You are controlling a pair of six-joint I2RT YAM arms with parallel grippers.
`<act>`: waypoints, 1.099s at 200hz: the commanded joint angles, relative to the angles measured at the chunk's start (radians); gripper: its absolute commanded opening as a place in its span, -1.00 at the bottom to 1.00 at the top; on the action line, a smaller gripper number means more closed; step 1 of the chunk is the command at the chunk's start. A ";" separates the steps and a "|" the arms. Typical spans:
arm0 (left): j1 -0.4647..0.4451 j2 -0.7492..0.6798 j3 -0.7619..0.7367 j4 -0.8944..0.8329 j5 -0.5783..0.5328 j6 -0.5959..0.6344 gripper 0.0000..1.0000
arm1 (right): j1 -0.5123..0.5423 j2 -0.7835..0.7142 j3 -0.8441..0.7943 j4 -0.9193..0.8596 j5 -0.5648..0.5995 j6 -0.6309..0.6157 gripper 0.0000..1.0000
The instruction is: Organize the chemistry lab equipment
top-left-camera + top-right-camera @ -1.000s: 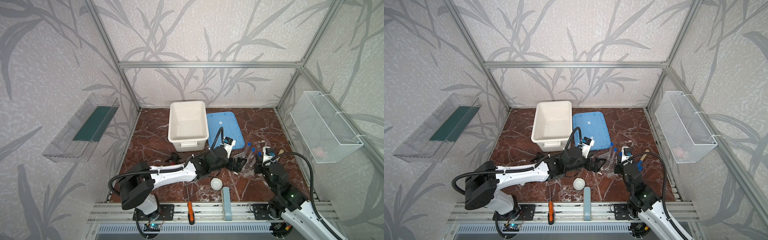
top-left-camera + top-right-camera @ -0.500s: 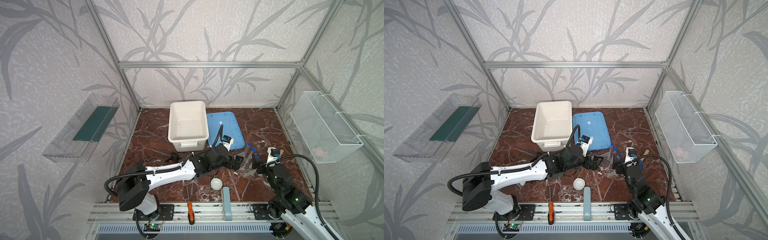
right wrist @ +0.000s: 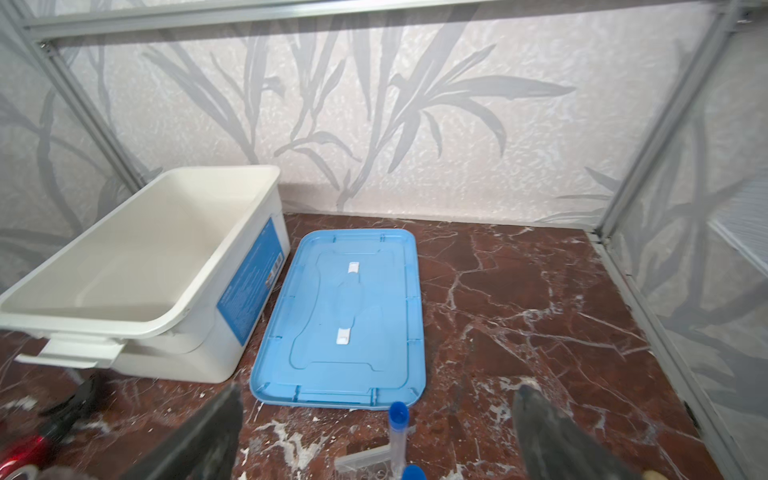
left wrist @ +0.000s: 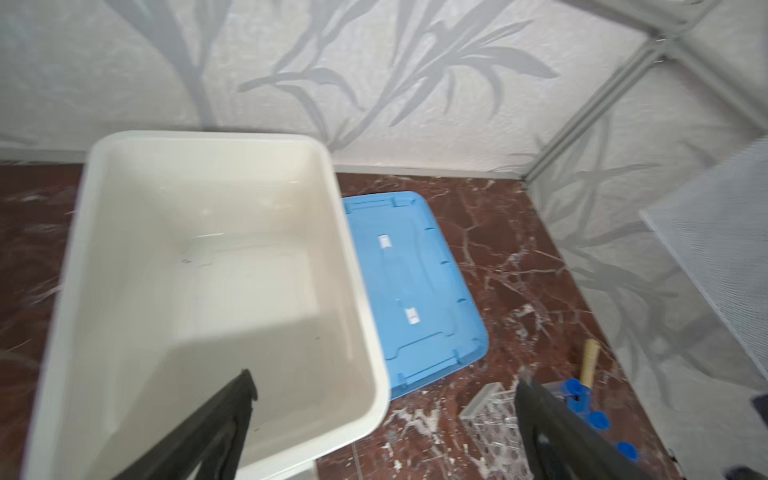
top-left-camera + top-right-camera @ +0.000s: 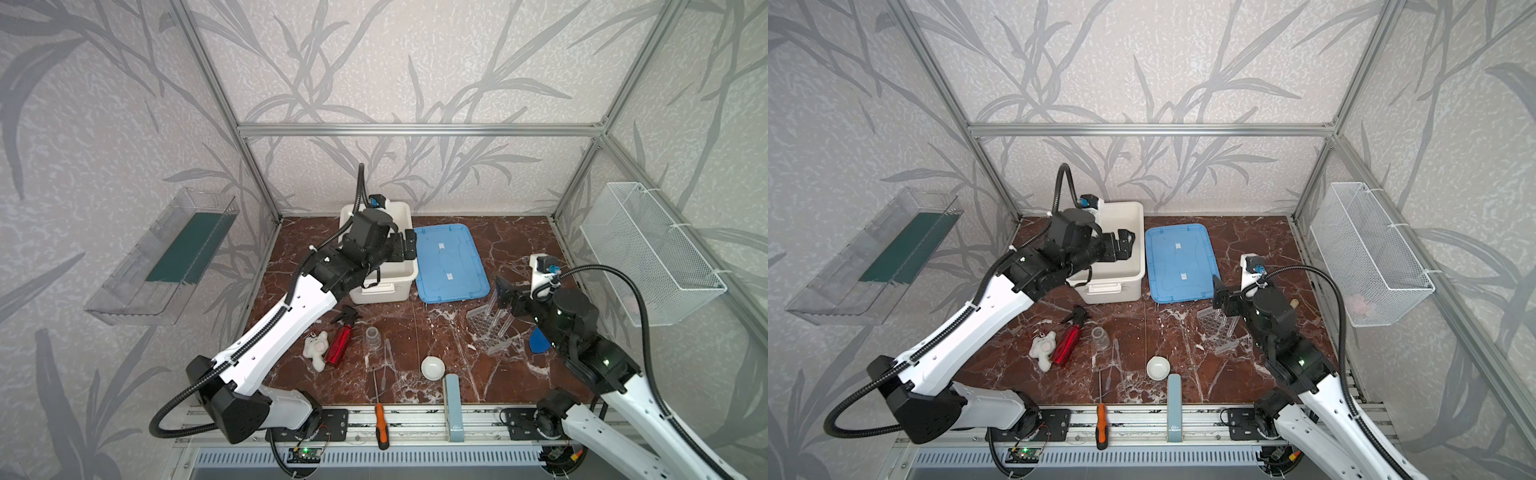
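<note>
The clear holed tube rack (image 5: 484, 328) (image 5: 1214, 322) stands on the marble at the right, and clear blue-capped tubes (image 5: 495, 320) stand in it. My right gripper (image 5: 509, 293) (image 3: 378, 392) hangs open just above them. In the right wrist view one tube (image 3: 398, 436) stands between the spread fingers, touching neither. My left gripper (image 5: 405, 247) (image 4: 385, 378) is open and empty, raised over the white bin (image 5: 376, 291). A small glass jar (image 5: 372, 336), thin droppers (image 5: 388, 353) and a white round dish (image 5: 432, 368) lie mid-floor.
A blue lid (image 5: 451, 262) lies flat beside the bin. A red spray bottle (image 5: 338, 343) and a white plush toy (image 5: 315, 347) lie at the left. An orange-handled screwdriver (image 5: 380, 424) and a grey-blue block (image 5: 452, 399) sit at the front edge. A wire basket (image 5: 648, 249) hangs on the right wall.
My right gripper has opened, let go of a tube that stays in the rack, and pulled back upward. The left arm has lifted away from the rack and swung back over the white bin.
</note>
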 commanded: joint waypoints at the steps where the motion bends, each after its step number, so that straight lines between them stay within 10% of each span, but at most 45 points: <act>1: 0.137 0.079 0.073 -0.288 -0.032 0.040 0.95 | 0.003 0.144 0.103 0.016 -0.238 -0.045 0.98; 52: 0.361 0.304 0.177 -0.345 -0.134 0.065 0.73 | 0.022 0.406 0.257 0.020 -0.414 -0.026 0.99; 131: 0.377 0.553 0.307 -0.388 -0.126 -0.032 0.08 | 0.103 0.525 0.231 0.081 -0.492 -0.009 1.00; 220: 0.394 0.348 -0.010 -0.123 -0.065 -0.247 -0.43 | 0.194 0.631 0.200 0.231 -0.661 -0.020 1.00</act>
